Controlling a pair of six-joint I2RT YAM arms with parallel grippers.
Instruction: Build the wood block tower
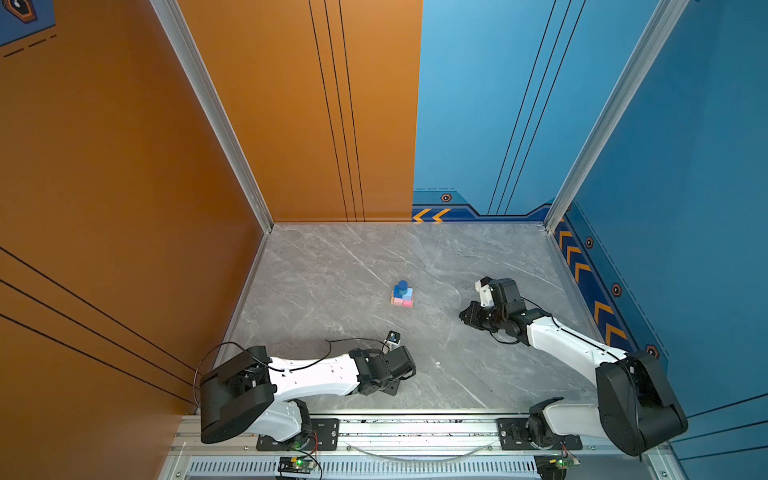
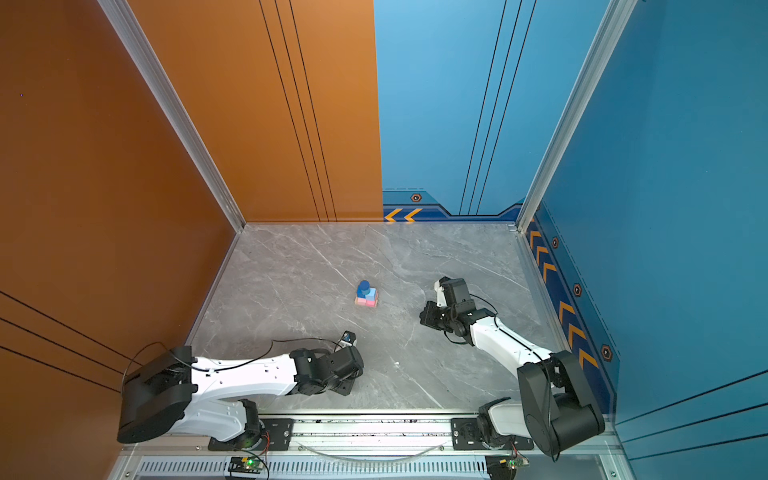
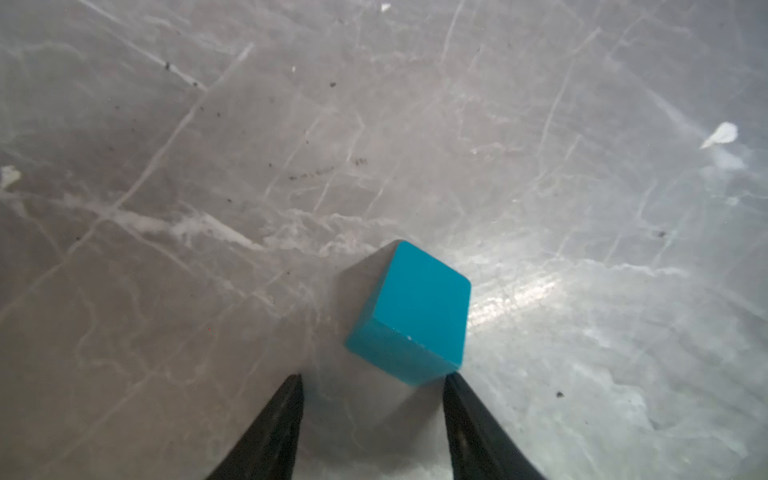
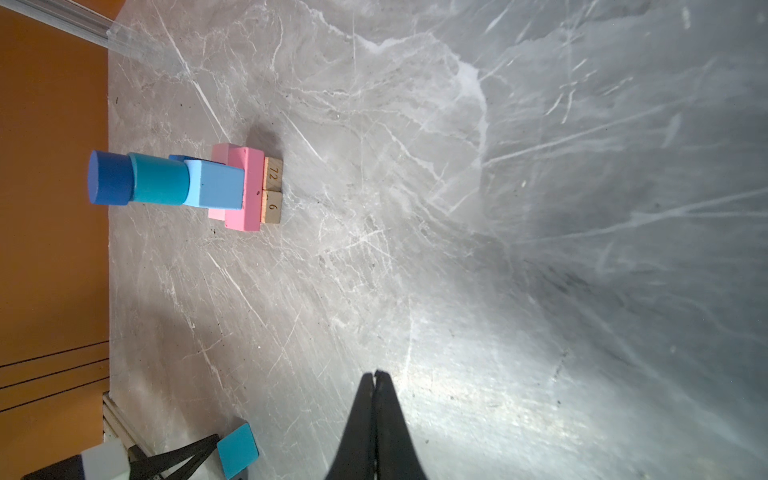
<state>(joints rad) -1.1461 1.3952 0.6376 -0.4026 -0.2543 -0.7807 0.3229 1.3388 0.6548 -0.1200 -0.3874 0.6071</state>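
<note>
We are squaring our left fingers (image 3: 274, 432), spread apart, to the skewed teal cube (image 3: 409, 316) on the bench (image 3: 166, 166) before closing; our right fingers (image 4: 390, 415) are sitting pressed together.

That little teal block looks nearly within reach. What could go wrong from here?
1. The teal wooden cube sits cornerwise just ahead of the open left tool, one finger at its corner; closing may nudge or spin it away instead of gripping it.
2. On the block tower, the dark-blue short cylinder and teal short cylinder form a narrow column; a bump while adding a block could topple them.
</note>
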